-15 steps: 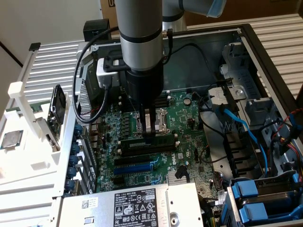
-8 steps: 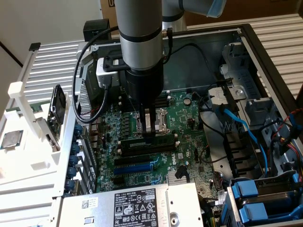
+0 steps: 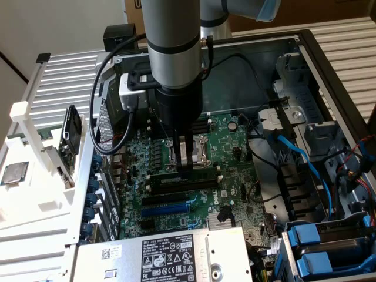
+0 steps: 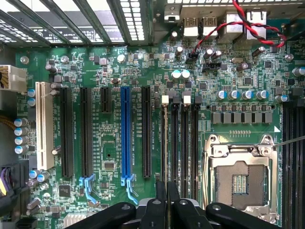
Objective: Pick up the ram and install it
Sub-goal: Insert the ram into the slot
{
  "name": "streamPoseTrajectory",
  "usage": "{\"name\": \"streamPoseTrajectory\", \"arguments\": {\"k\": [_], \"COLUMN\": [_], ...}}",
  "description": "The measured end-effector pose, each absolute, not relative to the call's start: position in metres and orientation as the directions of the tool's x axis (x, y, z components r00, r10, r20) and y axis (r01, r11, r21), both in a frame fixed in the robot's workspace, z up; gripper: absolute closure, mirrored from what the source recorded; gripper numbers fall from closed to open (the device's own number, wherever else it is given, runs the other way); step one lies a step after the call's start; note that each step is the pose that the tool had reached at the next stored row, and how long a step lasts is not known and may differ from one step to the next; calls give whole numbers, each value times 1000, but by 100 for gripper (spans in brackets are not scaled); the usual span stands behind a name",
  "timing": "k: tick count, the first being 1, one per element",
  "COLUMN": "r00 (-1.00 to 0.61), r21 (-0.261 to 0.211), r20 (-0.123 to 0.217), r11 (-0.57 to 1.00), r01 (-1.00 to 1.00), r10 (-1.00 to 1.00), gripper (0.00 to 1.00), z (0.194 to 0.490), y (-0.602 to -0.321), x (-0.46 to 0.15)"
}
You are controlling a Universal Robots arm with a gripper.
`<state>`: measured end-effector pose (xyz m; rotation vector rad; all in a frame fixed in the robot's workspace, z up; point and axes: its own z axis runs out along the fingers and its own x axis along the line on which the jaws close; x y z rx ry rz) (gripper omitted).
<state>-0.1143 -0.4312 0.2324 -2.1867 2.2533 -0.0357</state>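
The ram (image 4: 164,143) shows edge-on in the wrist view as a thin line standing in the outermost of the long black memory slots (image 4: 185,143), beside the empty processor socket (image 4: 240,179). In the exterior view it is a dark-green strip (image 3: 170,176) lying along the slot, level with the motherboard (image 3: 235,176). My gripper (image 3: 187,166) points straight down on its middle. The two dark fingers (image 4: 159,193) sit close together with the ram's upper edge between them, so the gripper (image 4: 166,195) is shut on the ram.
The open computer case has metal walls (image 3: 294,44) all round. Blue cables (image 3: 299,158) and drive bays fill the exterior view's right. A labelled power supply (image 3: 170,255) lies at the front. A white tray (image 3: 35,194) with a silver processor chip (image 3: 13,173) stands at the exterior view's left.
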Motion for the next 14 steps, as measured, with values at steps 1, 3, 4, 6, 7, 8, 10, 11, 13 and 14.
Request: {"name": "streamPoseTrajectory", "arguments": {"k": [1,3,4,6,7,8,10,11,13,14], "r00": [-30,-30,-30,-30,-30,-30,-30,-30,-30,-30], "r21": [-17,-17,-17,-17,-17,-17,-17,-17,-17,-17], "r20": [15,15,15,15,15,15,15,15,15,15], "r11": [30,30,30,30,30,30,30,30,30,30], "r01": [-999,-999,-999,-999,-999,-999,-999,-999,-999,-999], "r10": [-999,-999,-999,-999,-999,-999,-999,-999,-999,-999], "gripper": [87,87,87,87,87,87,87,87,87,87], "z": [232,232,232,232,232,232,232,232,232,232], "y": [-431,-431,-431,-431,-431,-431,-431,-431,-431,-431], "x": [-114,-114,-114,-114,-114,-114,-114,-114,-114,-114]}}
